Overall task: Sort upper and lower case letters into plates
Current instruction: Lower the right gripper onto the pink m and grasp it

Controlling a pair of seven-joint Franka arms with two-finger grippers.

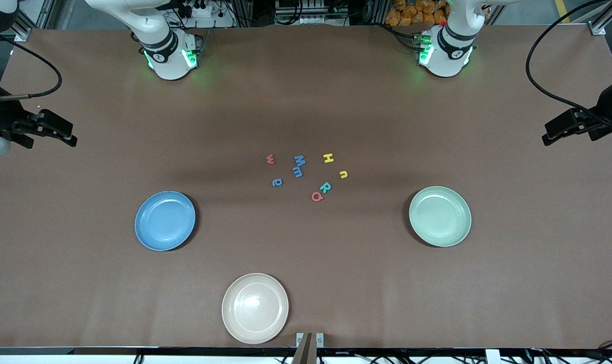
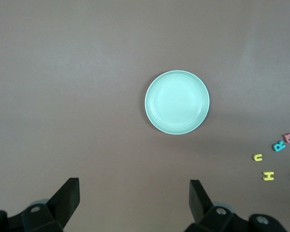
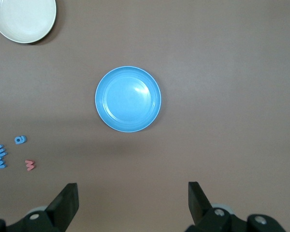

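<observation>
Several small foam letters lie loose mid-table: a red w (image 1: 270, 160), blue M (image 1: 299, 161), blue m (image 1: 298, 173), blue e (image 1: 277, 182), yellow H (image 1: 328, 158), yellow n (image 1: 343, 174), teal R (image 1: 325, 187) and a red letter (image 1: 317, 196). The blue plate (image 1: 165, 220) sits toward the right arm's end, the pale green plate (image 1: 440, 216) toward the left arm's end; both hold nothing. My left gripper (image 1: 552, 133) (image 2: 134, 193) hangs open above its end of the table, looking down on the green plate (image 2: 177, 102). My right gripper (image 1: 67, 133) (image 3: 133, 193) hangs open above the blue plate's (image 3: 128, 99) end.
A cream-white plate (image 1: 255, 308) (image 3: 23, 18) sits near the table's front edge, nearer the camera than the letters. Both arm bases (image 1: 170, 55) (image 1: 444, 53) stand along the table's top edge. Black cables trail at both ends of the table.
</observation>
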